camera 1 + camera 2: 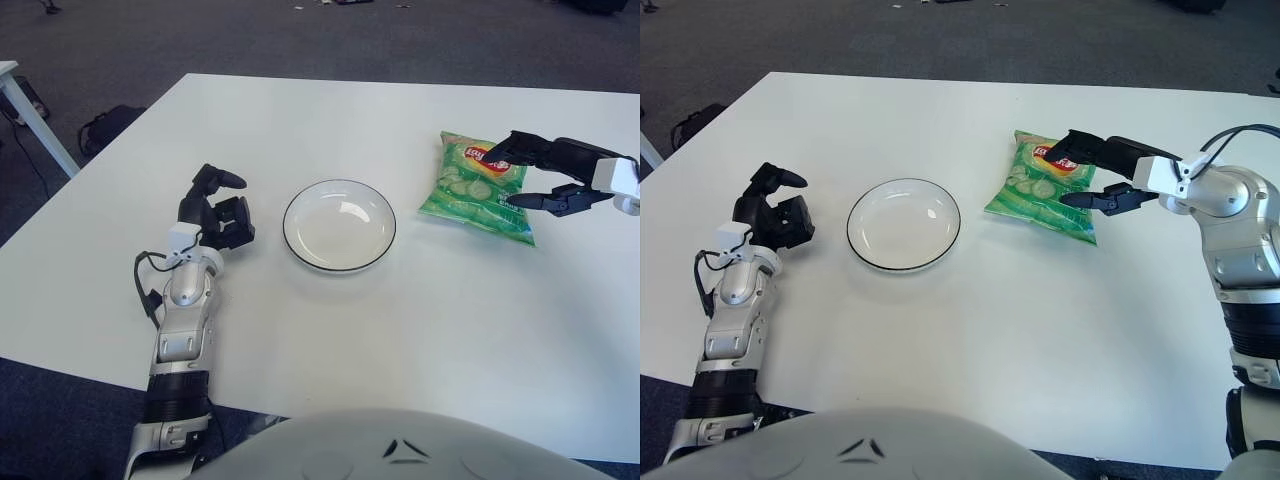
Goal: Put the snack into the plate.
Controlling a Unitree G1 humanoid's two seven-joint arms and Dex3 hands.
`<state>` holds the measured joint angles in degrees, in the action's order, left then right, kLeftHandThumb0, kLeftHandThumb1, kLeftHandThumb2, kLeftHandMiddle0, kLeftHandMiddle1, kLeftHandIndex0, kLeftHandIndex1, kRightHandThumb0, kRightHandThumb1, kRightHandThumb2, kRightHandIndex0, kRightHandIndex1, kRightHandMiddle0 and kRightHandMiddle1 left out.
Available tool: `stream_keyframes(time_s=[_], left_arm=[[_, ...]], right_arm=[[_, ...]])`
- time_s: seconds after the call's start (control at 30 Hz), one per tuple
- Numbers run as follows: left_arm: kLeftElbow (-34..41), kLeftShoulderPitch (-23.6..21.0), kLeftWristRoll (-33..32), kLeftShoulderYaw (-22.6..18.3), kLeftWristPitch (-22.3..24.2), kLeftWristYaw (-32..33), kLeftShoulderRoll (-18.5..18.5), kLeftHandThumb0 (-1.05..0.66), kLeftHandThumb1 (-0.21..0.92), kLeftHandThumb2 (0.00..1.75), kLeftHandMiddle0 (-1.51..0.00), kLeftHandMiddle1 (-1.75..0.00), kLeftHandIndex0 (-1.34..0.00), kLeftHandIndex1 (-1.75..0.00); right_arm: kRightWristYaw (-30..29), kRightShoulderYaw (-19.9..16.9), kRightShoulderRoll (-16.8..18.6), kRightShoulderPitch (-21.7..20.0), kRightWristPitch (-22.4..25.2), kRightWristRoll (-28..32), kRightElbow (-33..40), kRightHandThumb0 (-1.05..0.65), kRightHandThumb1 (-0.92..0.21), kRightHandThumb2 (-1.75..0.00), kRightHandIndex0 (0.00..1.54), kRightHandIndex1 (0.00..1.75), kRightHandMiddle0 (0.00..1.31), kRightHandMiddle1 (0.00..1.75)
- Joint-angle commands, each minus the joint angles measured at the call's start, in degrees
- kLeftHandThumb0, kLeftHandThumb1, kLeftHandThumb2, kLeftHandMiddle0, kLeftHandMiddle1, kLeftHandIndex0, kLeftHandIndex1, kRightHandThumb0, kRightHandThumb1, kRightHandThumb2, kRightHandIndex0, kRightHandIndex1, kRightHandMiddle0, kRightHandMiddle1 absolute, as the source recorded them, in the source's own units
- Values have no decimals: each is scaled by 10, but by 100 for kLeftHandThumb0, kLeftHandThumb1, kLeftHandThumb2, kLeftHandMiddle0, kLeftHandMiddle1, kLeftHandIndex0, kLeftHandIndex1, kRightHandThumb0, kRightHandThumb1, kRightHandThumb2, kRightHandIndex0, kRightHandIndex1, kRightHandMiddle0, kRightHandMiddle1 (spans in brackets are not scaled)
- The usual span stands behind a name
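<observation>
The snack is a green chip bag (pixel 476 188) lying flat on the white table (pixel 400 330), to the right of the plate. The plate (pixel 339 225) is white with a dark rim, empty, at the table's middle. My right hand (pixel 500 178) reaches in from the right over the bag's right half. Its fingers are spread, one over the bag's upper part and one near its lower right edge, not closed on it. My left hand (pixel 215 210) shows left of the plate, fingers loosely bent, holding nothing.
The table's far edge borders dark carpet. A white table leg (pixel 30 115) and a dark bag (pixel 105 125) stand on the floor at the far left. My own body (pixel 400 450) fills the bottom of the view.
</observation>
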<state>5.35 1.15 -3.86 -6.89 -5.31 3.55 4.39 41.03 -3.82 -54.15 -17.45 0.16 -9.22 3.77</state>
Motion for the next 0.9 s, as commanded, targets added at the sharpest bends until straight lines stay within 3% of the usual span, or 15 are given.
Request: stream_keyframes(time_s=[0.0,0.37,0.53,0.87], left_arm=[[-37,36,6,8,-6,4,-22,-44,42,119,-123,-175,-53,-175],[-37,36,2,6,-7,1,-23,-45,41,119,-121,-175,-53,-175],[-36,37,-1,6,-8,1,-23,-44,42,119,-121,-175,-53,-175],[-37,38,3,7,-11,2,-22,-44,45,115,-124,-175,-51,-175]], right_arm=[[-27,11,8,-13,-38,-24,-27,-82,-92,-45,23,12,0,91],[-75,33,10,-48,-129,-73,-109,-80,-92,-43,19,9,0,82],[-142,63,12,-90,-201,-135,-198,-74,-89,-43,15,7,0,76],[-232,76,20,-108,-274,-179,-259,-51,-51,-80,11,2,0,57]])
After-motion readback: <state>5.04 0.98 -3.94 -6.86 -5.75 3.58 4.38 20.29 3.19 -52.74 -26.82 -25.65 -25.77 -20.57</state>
